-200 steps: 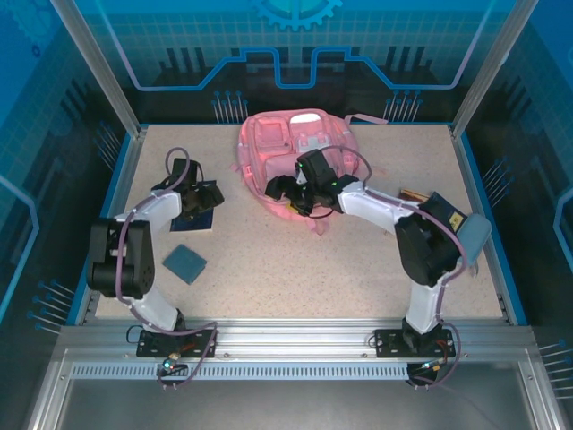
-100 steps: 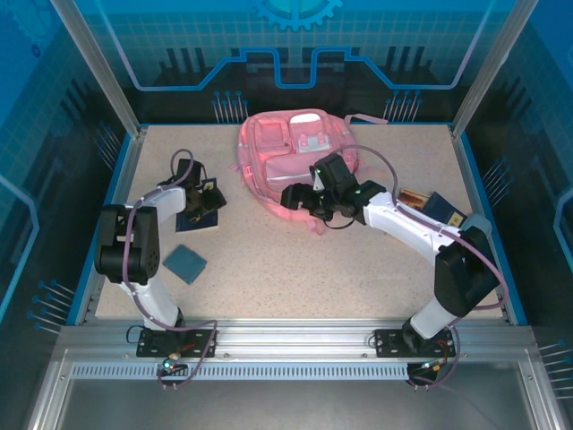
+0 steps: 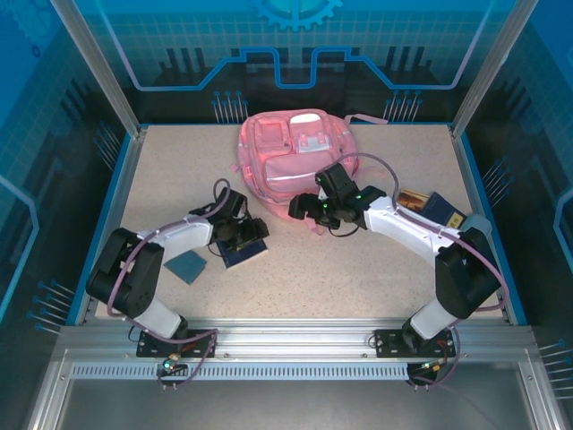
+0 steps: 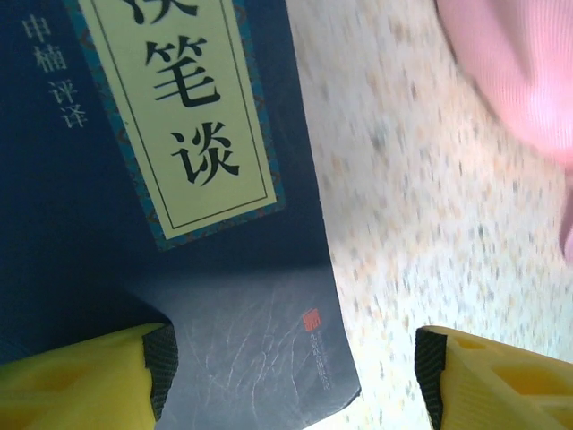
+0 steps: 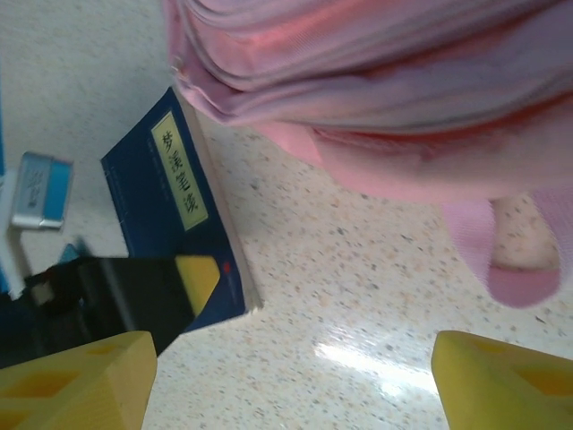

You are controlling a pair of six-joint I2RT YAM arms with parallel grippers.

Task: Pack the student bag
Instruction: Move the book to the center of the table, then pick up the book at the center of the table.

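While the student bag (image 3: 286, 161) lies flat at the far middle of the table (image 3: 376, 269), its long axis running from the far edge toward the arms and its near hem facing them, the dark blue book (image 3: 251, 254) rests on the tabletop near that hem, on its near left. The bag therefore lies ahead and to the right of the left gripper (image 3: 243, 237). This gripper stands over the book with jaws spread wide and one finger over the cover, and I see nothing clamped. The right gripper (image 3: 303, 209) hovers at the bag's near edge, spread just as wide and empty, and is the nearer of the two to the bag. A small grey-blue booklet (image 3: 186, 266) lies further left. Half a second ago the left gripper and the book were at the table's left side; both have since come in close to the bag, while the right gripper has hardly shifted.
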